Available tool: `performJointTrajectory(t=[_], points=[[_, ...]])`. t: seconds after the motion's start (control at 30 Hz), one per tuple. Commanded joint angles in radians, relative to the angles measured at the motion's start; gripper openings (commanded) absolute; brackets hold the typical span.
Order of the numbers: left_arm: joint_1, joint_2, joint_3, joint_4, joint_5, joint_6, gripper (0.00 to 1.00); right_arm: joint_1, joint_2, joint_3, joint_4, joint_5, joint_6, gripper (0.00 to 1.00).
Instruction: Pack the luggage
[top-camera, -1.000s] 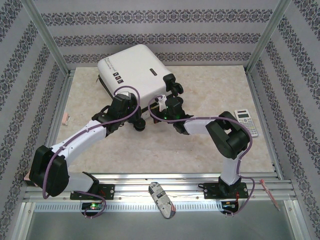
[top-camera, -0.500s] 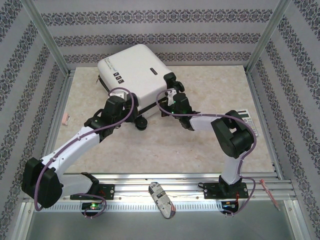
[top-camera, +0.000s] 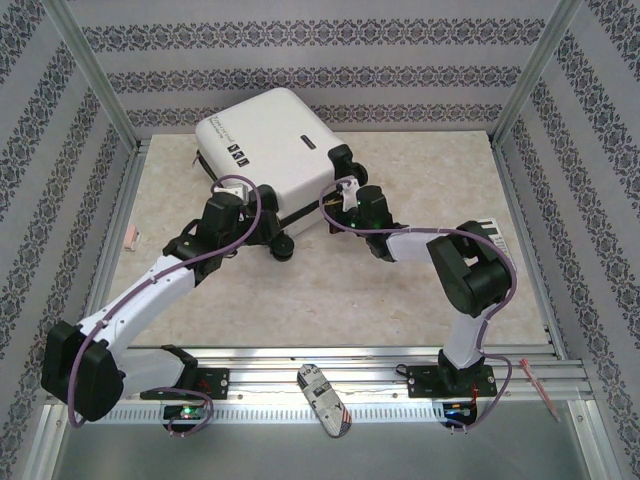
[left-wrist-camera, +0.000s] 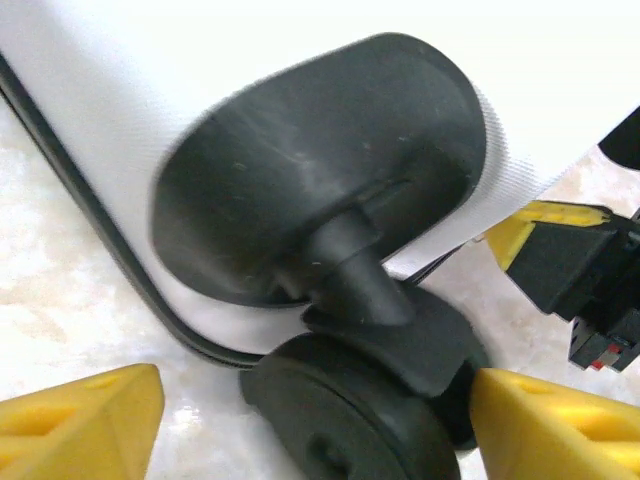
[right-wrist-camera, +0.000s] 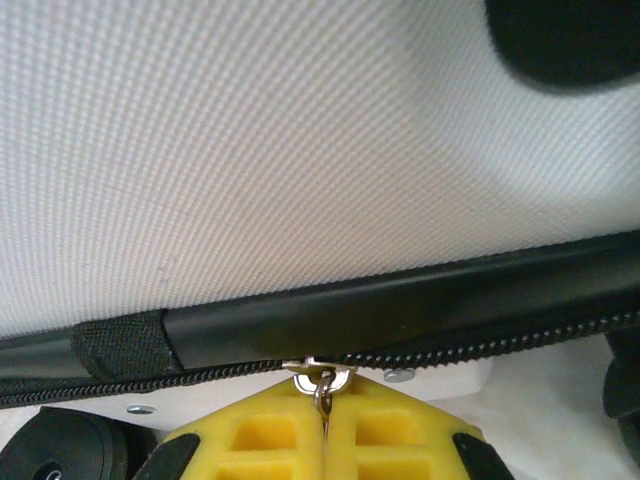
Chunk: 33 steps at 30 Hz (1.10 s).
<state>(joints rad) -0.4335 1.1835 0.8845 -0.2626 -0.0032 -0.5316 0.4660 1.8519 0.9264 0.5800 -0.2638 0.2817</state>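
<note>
The white hard-shell luggage (top-camera: 275, 140) lies closed at the back of the table, its black zipper band (right-wrist-camera: 400, 300) running along the near side. My right gripper (right-wrist-camera: 323, 415) is shut on the metal zipper pull (right-wrist-camera: 322, 385), its yellow fingers (right-wrist-camera: 260, 435) pressed together right under the zipper slider. In the top view the right gripper (top-camera: 352, 200) sits at the case's near right corner by a wheel (top-camera: 343, 158). My left gripper (left-wrist-camera: 310, 430) is open, its yellow fingertips (left-wrist-camera: 80, 415) on either side of a black caster wheel (left-wrist-camera: 350, 410). That wheel (top-camera: 283, 246) is at the case's near edge.
A calculator (top-camera: 495, 240) lies at the right of the table behind the right arm's elbow. A small pink object (top-camera: 132, 236) rests by the left wall. A patterned item (top-camera: 327, 398) lies on the front rail. Patterned walls and metal posts enclose the table.
The right gripper has moved up and right along the case's near side toward the corner wheel. The left gripper has risen a little at the case's near edge.
</note>
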Motion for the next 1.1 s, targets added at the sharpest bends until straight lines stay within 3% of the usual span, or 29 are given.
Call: performJointTrajectory(t=[0.0, 0.33, 0.8, 0.97, 1.07], points=[[0.016, -0.034, 0.013, -0.026, 0.022, -0.007, 0.85, -0.036, -0.047, 0.003, 0.058, 0.018, 0.001, 0.00], [-0.005, -0.005, 0.022, 0.018, 0.124, -0.062, 0.89, -0.032, -0.039, 0.009, 0.054, 0.002, 0.002, 0.00], [-0.069, 0.141, 0.076, 0.103, 0.057, -0.079, 0.92, -0.018, -0.036, -0.008, 0.078, -0.020, 0.010, 0.00], [-0.070, 0.172, 0.095, 0.104, -0.031, -0.071, 0.87, -0.015, -0.040, -0.030, 0.101, -0.033, 0.011, 0.00], [-0.070, 0.192, 0.104, 0.097, -0.051, -0.065, 0.76, -0.013, -0.042, -0.048, 0.129, -0.058, 0.008, 0.00]])
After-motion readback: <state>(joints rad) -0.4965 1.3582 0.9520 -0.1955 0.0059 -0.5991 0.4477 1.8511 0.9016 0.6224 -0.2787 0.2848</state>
